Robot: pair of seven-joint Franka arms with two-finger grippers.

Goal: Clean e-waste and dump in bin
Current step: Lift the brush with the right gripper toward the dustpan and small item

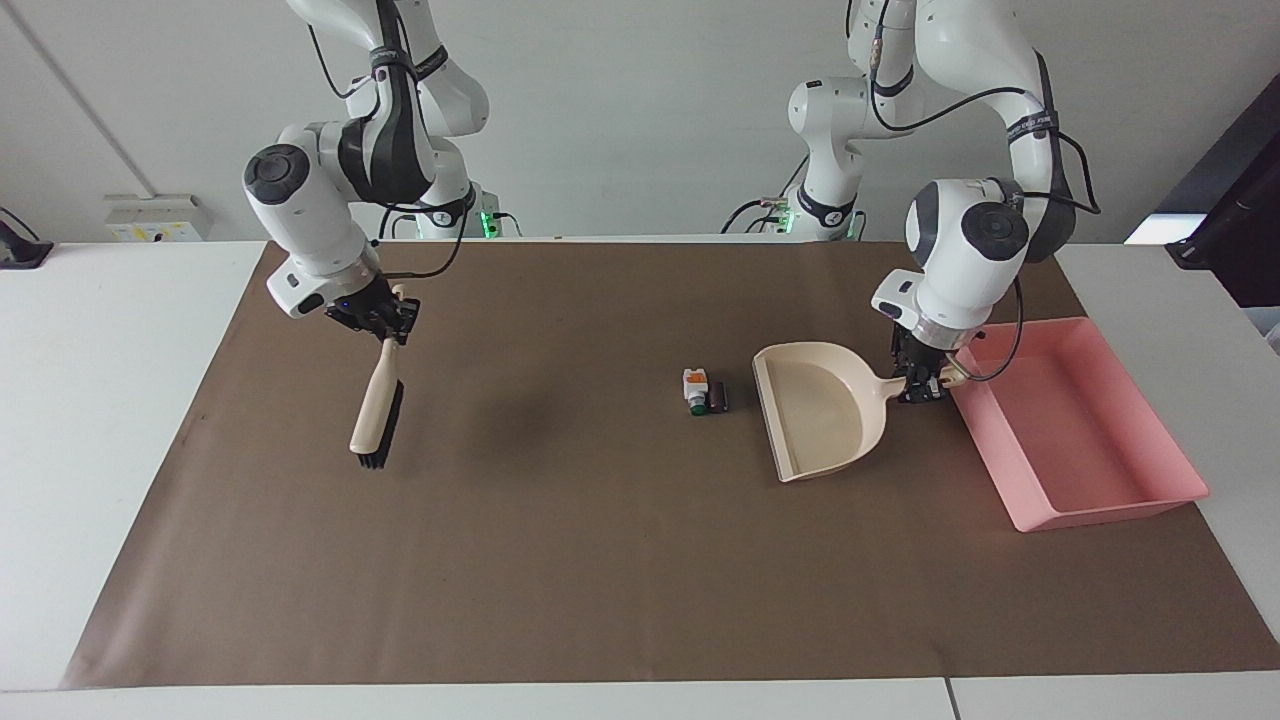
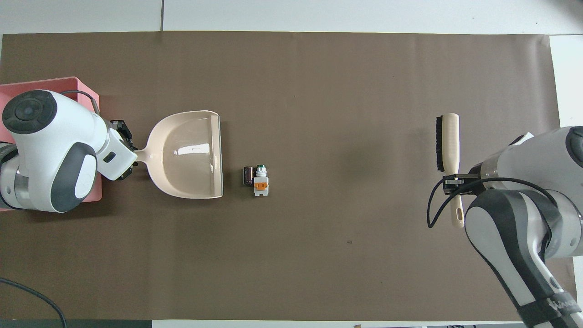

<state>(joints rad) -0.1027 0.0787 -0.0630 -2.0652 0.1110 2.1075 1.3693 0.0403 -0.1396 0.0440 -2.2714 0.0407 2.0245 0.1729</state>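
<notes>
Facing view showed the brown mat covering the table, with the bin, a shallow pink tray, lying at the left arm's end and holding nothing. Just beside it the dustpan was held just above the mat, its open lip turned toward the e-waste. The left gripper was closed on the dustpan handle. The right gripper was closed on the handle of the brush, which hung with its bristles down over the right arm's part of the mat, apparently clear of the surface. The e-waste, one white part with orange and green ends touching one dark block, lay on the mat near the dustpan lip, well apart from the brush.

The step in hand was judged to be bringing the brush to the parts. To do it well, the bristles should land on the side of the parts away from the dustpan and sweep straight toward the lip. The lip should be pressed flat on the mat so neither part slips under. A slow stroke should keep both parts together.
</notes>
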